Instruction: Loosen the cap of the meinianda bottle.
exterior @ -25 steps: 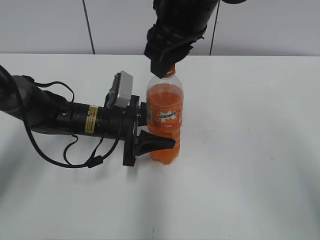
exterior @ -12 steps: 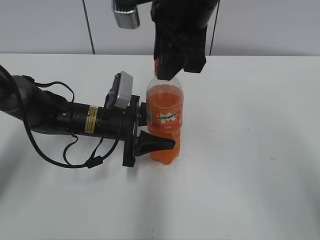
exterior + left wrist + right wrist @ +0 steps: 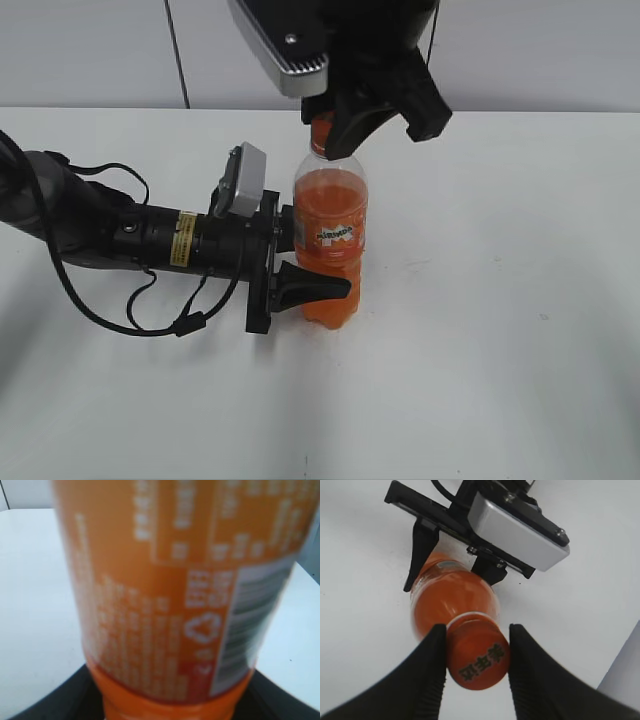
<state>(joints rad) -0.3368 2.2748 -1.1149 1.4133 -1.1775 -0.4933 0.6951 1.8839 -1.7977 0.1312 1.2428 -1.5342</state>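
Standing upright near the middle of the white table [image 3: 500, 330], the meinianda bottle [image 3: 331, 235] is seen in the exterior view with its lower body clamped from the left side by the left gripper [image 3: 300, 262], whose arm lies low along the tabletop. One dark finger [image 3: 312, 283] is seen pressed across the front of the bottle just below the label. From above, the right gripper [image 3: 350, 135] is lowered over the bottle's neck, and the orange cap [image 3: 321, 130] is partly hidden between its dark fingers; only a sliver of orange is visible there.

In the left wrist view, the frame is almost filled by the bottle's orange label [image 3: 170, 595], blurred by closeness, with white print, a recycling mark and a barcode strip. Dark parts of the gripper are seen at the bottom edges on both sides of the bottle, and white tabletop is visible beyond.

In the right wrist view, the cap [image 3: 477, 662] is viewed from above, with dark print on its top. It is gripped between the two black fingers [image 3: 427, 680] of the right gripper [image 3: 476, 665], one touching each side. Below it, the bottle's shoulder and orange liquid are seen, with the left gripper [image 3: 450, 555] closed around the bottle's body and its silver camera housing [image 3: 517, 530] just beside.
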